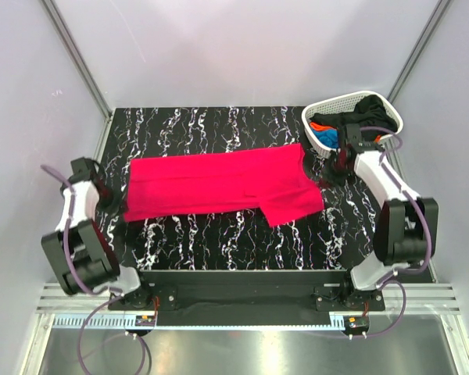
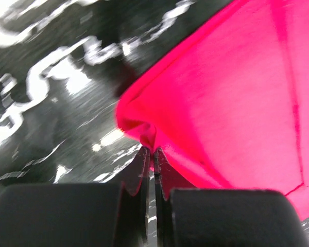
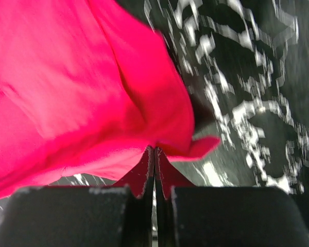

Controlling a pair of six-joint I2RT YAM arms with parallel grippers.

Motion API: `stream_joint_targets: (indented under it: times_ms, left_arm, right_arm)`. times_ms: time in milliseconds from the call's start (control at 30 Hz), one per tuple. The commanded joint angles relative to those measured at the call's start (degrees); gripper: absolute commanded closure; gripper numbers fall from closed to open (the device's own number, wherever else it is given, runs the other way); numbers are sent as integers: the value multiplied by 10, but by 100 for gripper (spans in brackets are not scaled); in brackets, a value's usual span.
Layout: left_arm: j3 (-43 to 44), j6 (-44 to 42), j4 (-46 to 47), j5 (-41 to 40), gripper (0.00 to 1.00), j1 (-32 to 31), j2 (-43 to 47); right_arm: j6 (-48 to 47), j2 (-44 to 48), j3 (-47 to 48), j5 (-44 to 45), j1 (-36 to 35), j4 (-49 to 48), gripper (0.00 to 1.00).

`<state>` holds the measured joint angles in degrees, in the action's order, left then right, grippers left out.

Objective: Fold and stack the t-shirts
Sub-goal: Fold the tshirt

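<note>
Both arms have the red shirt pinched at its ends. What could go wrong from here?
1. The left gripper and right gripper pinch only a thin bit of the shirt's edge; it may slip when pulled.
2. The right arm sits close to the basket and could nudge it.
3. The sleeve juts toward the near edge and may fold crooked.

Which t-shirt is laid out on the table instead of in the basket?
The pinkish-red t-shirt, spread across the table; the others lie bunched in the white basket.

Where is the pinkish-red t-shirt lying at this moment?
In the top view the pinkish-red t-shirt lies spread across the middle of the table, its ends pinched by the left gripper and the right gripper; the white basket stands behind its right end.
</note>
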<state>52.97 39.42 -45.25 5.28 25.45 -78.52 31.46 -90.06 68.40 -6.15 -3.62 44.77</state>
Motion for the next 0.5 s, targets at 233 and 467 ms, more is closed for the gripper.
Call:
stream_joint_targets:
  times_ms: [233,467]
  left_arm:
    - [135,-11,46,0,100,-30,-137]
    - [179,-14,51,3,100,-31,-192]
  right_arm:
    - [-9,-125,161,40,-4,-7,100]
    - [-8,-162,216,45,-4,-7,100]
